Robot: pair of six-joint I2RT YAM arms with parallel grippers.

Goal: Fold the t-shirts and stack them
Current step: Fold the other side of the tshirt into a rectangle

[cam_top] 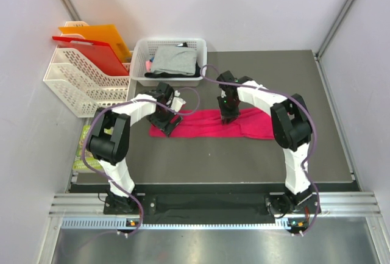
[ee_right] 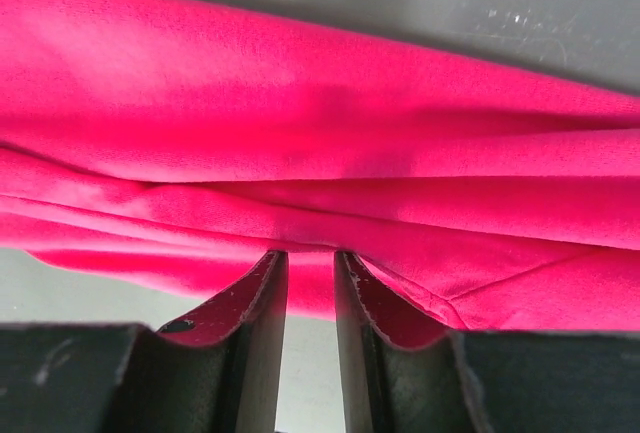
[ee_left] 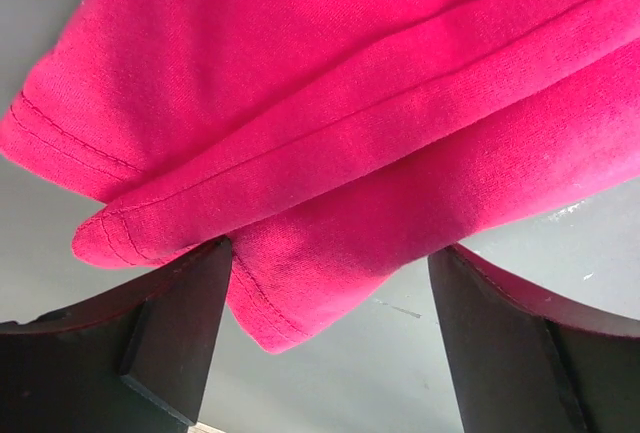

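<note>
The bright pink-red t-shirt lies on the dark table as a long folded strip. My left gripper is at its left end; in the left wrist view the gripper is open wide, with a hemmed corner of the shirt between the jaws. My right gripper is over the strip near the middle of its length; in the right wrist view the gripper has its jaws close together with a fold of the shirt pinched at the tips. A grey t-shirt lies on a black one in the white basket.
A white file rack with an orange folder and a red folder stands at the back left. A green object lies beyond the table's left edge. Walls close in on both sides.
</note>
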